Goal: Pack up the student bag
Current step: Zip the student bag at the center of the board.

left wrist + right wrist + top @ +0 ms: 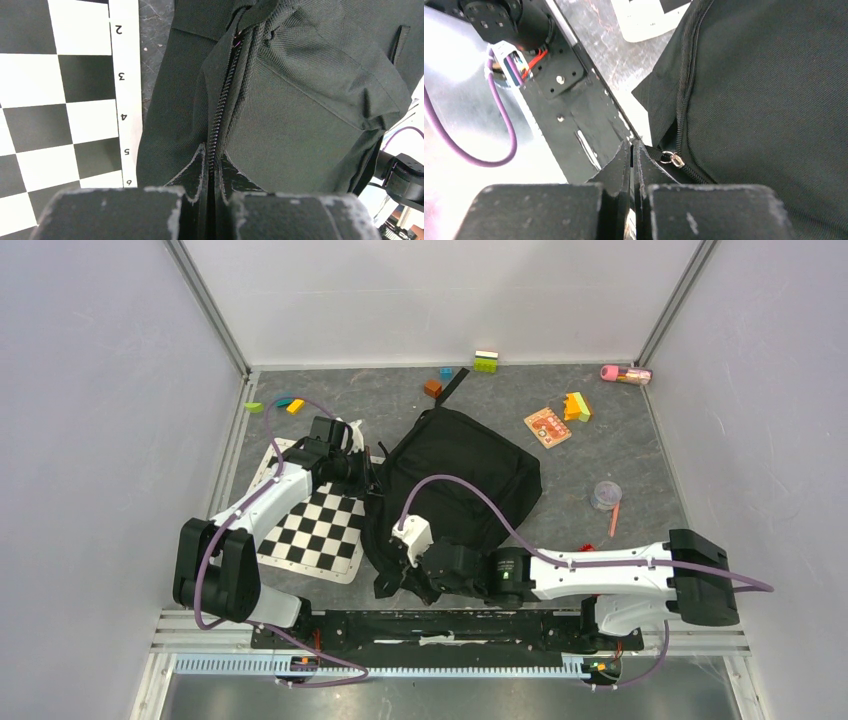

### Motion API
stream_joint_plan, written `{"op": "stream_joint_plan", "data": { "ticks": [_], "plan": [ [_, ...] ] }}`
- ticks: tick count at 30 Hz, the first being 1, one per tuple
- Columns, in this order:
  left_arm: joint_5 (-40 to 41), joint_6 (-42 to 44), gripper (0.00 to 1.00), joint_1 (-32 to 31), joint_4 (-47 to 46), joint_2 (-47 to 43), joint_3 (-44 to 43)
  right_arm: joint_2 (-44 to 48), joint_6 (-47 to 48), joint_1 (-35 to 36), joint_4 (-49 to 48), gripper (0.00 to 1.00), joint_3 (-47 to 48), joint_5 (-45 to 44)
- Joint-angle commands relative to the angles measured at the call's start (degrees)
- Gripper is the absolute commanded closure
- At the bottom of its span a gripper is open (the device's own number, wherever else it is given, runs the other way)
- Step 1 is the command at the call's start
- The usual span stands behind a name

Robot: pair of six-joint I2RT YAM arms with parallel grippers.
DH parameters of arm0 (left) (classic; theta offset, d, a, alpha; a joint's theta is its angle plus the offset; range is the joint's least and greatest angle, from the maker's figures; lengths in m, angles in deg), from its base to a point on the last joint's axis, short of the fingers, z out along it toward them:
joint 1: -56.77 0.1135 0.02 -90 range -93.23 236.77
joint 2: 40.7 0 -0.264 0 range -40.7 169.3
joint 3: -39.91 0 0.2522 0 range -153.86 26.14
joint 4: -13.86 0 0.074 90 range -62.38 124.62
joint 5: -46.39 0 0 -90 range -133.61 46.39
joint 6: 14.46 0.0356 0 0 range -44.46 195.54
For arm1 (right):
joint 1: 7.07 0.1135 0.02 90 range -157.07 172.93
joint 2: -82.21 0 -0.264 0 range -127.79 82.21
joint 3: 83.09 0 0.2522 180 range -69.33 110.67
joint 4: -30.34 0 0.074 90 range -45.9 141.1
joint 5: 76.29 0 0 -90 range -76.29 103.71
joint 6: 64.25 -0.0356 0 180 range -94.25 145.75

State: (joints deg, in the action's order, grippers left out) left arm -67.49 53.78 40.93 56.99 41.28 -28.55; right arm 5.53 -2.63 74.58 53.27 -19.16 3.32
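The student bag [470, 475] is a large black backpack lying flat in the middle of the table, its loop pointing to the back. My left gripper [372, 480] is at the bag's left edge. In the left wrist view it [212, 156] is shut on the fabric edge along the zipper teeth [222, 100]. My right gripper [405, 575] is at the bag's near left corner. In the right wrist view it [632, 146] is shut on the black pull tab, which leads to the silver zipper ring [672, 159]. The bag's inside is hidden.
A chessboard mat [315, 530] lies left of the bag, partly under the left arm. Toy blocks [485, 361], an orange card [547, 426], a pink case [625, 374], a small clear jar [605, 495] and an orange pencil [614, 520] lie at the back and right. The base rail [574, 100] runs close by my right gripper.
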Motion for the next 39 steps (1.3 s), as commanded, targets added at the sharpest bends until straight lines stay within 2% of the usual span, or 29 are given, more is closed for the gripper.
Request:
{"op": "stream_joint_plan", "data": {
  "ticks": [1,7,8,9,10,13,14,15,16,18,23,27,30,34,39],
  "plan": [
    [0.02,-0.11,0.98,0.26,-3.61,-1.51,-0.42,-1.67,-1.83,1.39,-13.96,1.0,1.39,-2.32],
    [-0.15,0.17,0.98,0.28,-3.68,-1.74,-0.32,-4.35,0.37,1.42,-20.14,1.0,3.21,-7.5],
    [-0.45,0.7,0.96,0.27,-3.51,-1.97,-0.56,-4.81,0.82,1.41,-20.01,1.0,3.86,-7.89],
    [-0.36,1.52,0.9,0.23,-3.14,-2.36,-0.84,-5.15,1.24,1.4,-19.58,1.0,4.49,-8.37],
    [0.66,2.26,0.78,0.21,-2.89,-3.43,-0.89,-5.19,1.73,1.41,-19.18,1.0,4.66,-9.07],
    [8.36,5.97,0.25,0.02,-2.46,-8.87,0.06,-4.41,3.05,1.41,-17.74,0.97,4.41,-12.03],
    [11.0,6.76,0.15,-0.23,-2.62,-11.52,0.99,-4.0,3.74,1.39,-17.12,0.93,4.41,-12.7],
    [12.89,7.21,0.06,-0.46,-2.77,-13.93,1.71,-3.64,4.63,1.35,-16.89,0.82,4.41,-12.98],
    [13.9,7.42,0.01,-0.61,-2.91,-15.79,2.38,-3.43,5.65,1.32,-16.26,0.68,4.7,-13.38],
    [14.99,6.28,0.0,-0.86,-3.0,-19.92,3.19,-2.83,6.68,1.24,-14.32,0.5,5.5,-15.51],
    [13.92,-0.64,0.0,-0.84,-0.51,-29.19,5.96,0.81,9.84,0.15,-10.34,0.25,6.01,-22.26],
    [9.75,-6.18,0.0,-0.86,3.9,-37.51,9.3,5.13,12.0,-2.8,-7.32,0.1,3.18,-26.41],
    [2.89,-11.86,0.02,-1.08,4.23,-43.34,14.13,7.94,12.12,-7.29,-4.48,0.03,-0.17,-26.76],
    [-3.22,-18.8,0.08,-2.4,4.82,-48.45,18.97,11.42,11.54,-12.8,-2.72,0.02,-5.34,-25.64],
    [-1.09,-24.53,0.14,-4.36,8.91,-53.72,20.92,15.23,10.06,-15.61,-2.4,0.02,-9.72,-25.71]
  ]
}}
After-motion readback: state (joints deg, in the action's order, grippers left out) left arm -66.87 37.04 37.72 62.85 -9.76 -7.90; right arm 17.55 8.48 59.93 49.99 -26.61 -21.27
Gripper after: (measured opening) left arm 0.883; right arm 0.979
